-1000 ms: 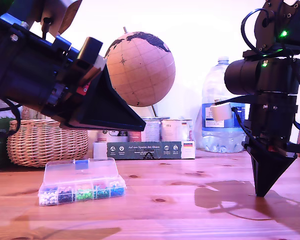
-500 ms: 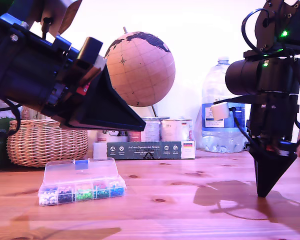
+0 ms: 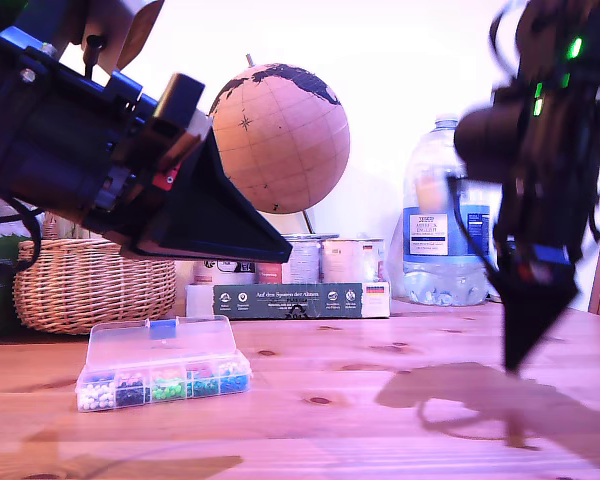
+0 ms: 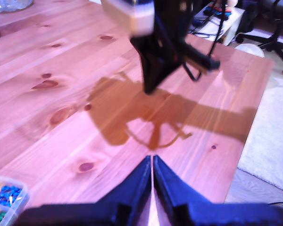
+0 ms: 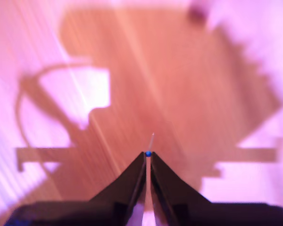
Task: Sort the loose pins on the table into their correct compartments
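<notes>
My second gripper (image 5: pixel 148 154) hangs blurred above the desk (image 3: pixel 310 410) at the exterior view's right, jaws pinched on the blue-headed pin (image 5: pixel 148 153), its shaft poking out past the tips. My first gripper (image 4: pixel 152 160) hovers high at that view's left, jaws pressed together, over the clear organiser box (image 3: pixel 163 365) with its coloured pinheads.

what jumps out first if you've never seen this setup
The big black arm fills the exterior view's left, its shut fingers hanging above the open pin box on the wooden table. Behind it stands a cork globe. At that view's right my second gripper is blurred just above the table, pinching a blue-headed pin at its tips.
</notes>
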### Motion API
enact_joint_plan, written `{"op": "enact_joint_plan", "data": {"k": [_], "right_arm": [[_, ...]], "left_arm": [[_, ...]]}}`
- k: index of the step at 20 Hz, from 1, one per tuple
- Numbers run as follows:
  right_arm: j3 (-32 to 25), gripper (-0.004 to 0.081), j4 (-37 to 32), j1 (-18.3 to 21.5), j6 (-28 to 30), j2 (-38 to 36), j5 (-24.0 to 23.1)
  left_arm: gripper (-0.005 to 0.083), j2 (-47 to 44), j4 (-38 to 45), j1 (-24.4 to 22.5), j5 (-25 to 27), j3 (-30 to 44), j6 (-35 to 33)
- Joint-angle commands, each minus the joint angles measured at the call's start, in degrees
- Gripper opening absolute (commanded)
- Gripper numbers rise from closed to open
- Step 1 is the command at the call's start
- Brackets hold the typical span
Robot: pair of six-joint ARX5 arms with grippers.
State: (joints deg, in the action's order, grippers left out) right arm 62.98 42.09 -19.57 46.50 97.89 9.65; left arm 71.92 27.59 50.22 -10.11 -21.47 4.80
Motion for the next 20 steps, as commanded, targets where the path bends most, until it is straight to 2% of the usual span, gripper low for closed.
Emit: {"op": "enact_joint_plan", "data": {"k": [1,7,10,12,16,20], "right_arm": [[-0.3,-0.0013,-0.3,-0.4,-0.2,-1.4,0.9],[-0.3,-0.0013,-2.1,-3.7,-1.9,-2.4,2.1],[-0.3,-0.0013,-4.3,-6.6,-3.3,-2.4,2.3],[-0.3,-0.0013,-6.0,-8.4,-5.2,-2.4,2.4],[-0.3,-0.0013,-9.5,-11.1,-9.7,-2.4,2.6],[-0.3,-0.0013,-13.3,-13.9,-13.6,-2.4,5.4]], "left_arm": [[-0.0023,0.5,-1.3,0.2,2.3,0.9,0.8],[-0.0023,0.3,-4.2,0.2,3.9,2.5,0.8],[-0.0023,0.3,-4.2,0.2,5.9,3.3,1.0],[-0.0023,-0.2,-3.7,0.2,9.0,5.0,1.8],[-0.0023,-5.2,-2.7,0.1,13.0,9.6,3.4],[-0.0023,-10.6,-5.7,-1.0,15.1,11.8,4.2]]}}
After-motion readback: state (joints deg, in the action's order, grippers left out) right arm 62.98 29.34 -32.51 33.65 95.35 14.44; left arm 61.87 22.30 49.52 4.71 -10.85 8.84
